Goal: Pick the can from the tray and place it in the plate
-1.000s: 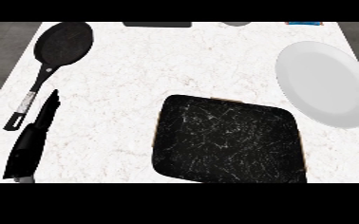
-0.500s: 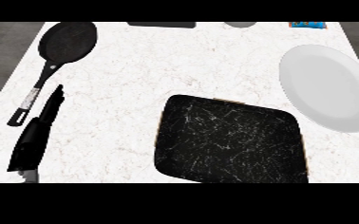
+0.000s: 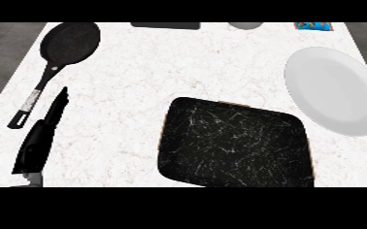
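The black tray [image 3: 237, 148] with white scratch-like marks lies at the lower middle right, and no can shows on it. A white plate [image 3: 331, 89] sits at the right edge, bare. At the lower left my left hand [image 3: 41, 136] shows edge-on, fingers straight and pointing up the counter, holding nothing, well left of the tray. A grey round thing [image 3: 246, 25] is cut off at the top edge; I cannot tell if it is the can. My right hand is out of sight.
A black frying pan [image 3: 70, 41] lies at the upper left, its handle running down toward my left hand. A dark flat object [image 3: 165, 24] and a blue item [image 3: 314, 26] sit along the top edge. White marbled counter [image 3: 179, 68] spans the middle.
My left hand has drifted slightly to the right and up. Tray, plate and pan have stayed where they were.
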Robot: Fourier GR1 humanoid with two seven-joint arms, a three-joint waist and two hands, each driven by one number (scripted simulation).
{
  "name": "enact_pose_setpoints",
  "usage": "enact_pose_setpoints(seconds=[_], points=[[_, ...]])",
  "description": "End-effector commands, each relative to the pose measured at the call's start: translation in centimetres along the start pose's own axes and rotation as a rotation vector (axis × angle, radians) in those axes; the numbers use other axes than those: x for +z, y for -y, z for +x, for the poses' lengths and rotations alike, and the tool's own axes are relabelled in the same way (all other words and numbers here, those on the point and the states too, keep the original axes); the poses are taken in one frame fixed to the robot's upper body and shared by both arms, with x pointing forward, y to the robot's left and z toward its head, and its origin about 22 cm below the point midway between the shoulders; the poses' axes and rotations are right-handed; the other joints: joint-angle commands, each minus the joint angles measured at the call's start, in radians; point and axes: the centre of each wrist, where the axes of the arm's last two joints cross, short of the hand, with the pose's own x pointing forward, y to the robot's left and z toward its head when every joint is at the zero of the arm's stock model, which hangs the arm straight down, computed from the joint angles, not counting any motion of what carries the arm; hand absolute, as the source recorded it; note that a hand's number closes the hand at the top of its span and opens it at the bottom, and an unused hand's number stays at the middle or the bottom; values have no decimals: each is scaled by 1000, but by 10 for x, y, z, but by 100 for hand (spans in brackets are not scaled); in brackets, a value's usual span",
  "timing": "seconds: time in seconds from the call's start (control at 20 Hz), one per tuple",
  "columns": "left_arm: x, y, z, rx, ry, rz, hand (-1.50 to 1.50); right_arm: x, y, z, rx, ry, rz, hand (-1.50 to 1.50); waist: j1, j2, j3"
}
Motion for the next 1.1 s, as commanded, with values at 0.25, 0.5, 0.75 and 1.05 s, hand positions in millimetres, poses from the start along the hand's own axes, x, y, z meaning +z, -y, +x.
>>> enact_pose_setpoints(seconds=[0.25,0.5,0.75,1.05], points=[[-7,-19,-1,2,-5,9,0,-63,-74,9,-54,38,246,150,-13,-4,-2],[8,-4,-16,3,-31,5,0,-71,-123,7,-69,49,319,150,-18,-3,-2],[9,-6,-15,5,-21,21,0,-61,-151,-2,-284,-88,334,150,-21,-3,-2],[17,-10,-20,-3,-24,21,0,-68,-186,4,-226,-175,350,-150,-26,-6,-2]])
